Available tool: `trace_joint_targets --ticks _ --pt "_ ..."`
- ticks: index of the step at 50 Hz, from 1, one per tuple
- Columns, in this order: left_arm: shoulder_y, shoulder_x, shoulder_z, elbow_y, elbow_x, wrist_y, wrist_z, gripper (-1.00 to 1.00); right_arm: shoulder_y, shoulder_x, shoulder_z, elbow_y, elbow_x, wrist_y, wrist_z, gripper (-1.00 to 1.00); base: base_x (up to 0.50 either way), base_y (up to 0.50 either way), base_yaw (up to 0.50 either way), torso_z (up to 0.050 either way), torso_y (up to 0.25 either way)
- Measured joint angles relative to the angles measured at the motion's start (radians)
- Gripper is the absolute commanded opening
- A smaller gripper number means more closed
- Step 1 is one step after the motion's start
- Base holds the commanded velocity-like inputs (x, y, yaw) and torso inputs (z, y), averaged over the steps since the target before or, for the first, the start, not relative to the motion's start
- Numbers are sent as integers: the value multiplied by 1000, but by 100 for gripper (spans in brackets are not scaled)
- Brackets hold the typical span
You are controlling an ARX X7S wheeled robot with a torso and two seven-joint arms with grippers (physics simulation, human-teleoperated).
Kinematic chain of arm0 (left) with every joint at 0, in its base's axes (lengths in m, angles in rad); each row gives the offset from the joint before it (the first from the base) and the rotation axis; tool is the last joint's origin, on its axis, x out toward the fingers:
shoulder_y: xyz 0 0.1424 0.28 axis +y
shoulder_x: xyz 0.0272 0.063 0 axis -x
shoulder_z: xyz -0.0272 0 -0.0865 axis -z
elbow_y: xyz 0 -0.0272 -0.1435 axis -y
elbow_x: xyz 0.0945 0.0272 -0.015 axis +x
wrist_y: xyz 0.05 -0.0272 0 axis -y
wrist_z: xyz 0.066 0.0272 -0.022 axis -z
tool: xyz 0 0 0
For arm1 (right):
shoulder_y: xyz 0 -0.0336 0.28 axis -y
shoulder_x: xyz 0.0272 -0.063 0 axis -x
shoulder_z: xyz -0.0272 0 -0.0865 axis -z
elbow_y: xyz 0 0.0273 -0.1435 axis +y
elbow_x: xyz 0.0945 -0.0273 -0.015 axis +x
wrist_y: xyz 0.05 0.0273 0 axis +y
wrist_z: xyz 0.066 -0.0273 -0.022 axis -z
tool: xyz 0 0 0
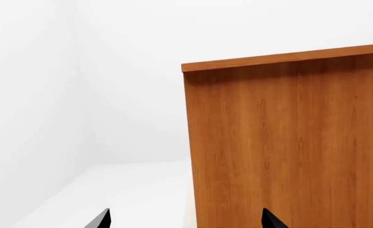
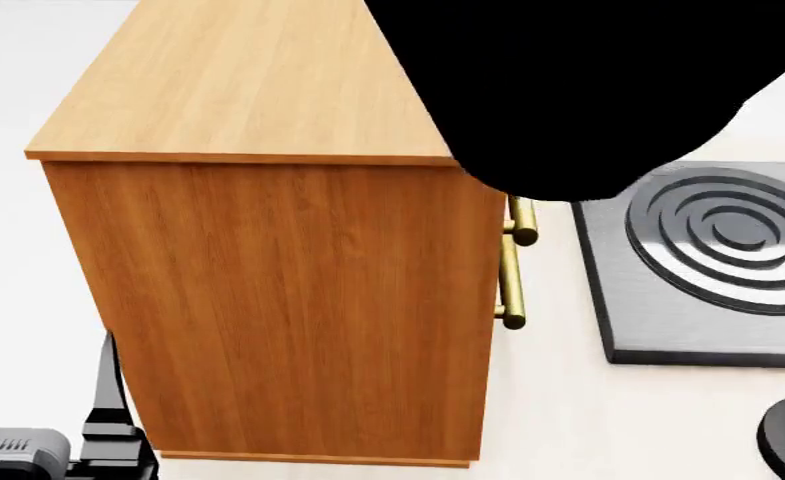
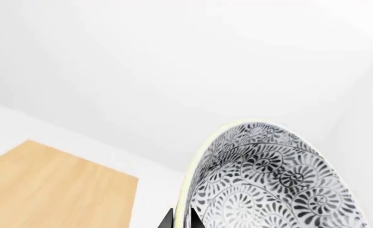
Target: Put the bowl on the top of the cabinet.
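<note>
While right jaws pinch bowl [image 3: 275,180] rim, cabinet [image 2: 285,290] beside stove [image 2: 712,260], left jaws apart.

No text, label, brand, number or sign is showing readably in any view; the cabinet [image 2: 285,300] is showing only wood grain; the bowl [image 3: 275,180] is carrying only a speckled pattern; the burner [image 2: 712,260] at the right is showing only plain rings.
</note>
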Motion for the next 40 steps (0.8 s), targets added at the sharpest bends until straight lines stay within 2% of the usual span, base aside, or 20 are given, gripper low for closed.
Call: trace_joint_targets --ticks 14,40 --pt "4 -2 -1 -11 -4 12 0 100 -6 -74 -21 13 -65 -34 -38 -100 0 0 0 0 1" --pt "4 -2 7 -25 -7 23 -2 100 -121 -135 -49 -99 -130 -107 -71 -100 0 0 0 0 0"
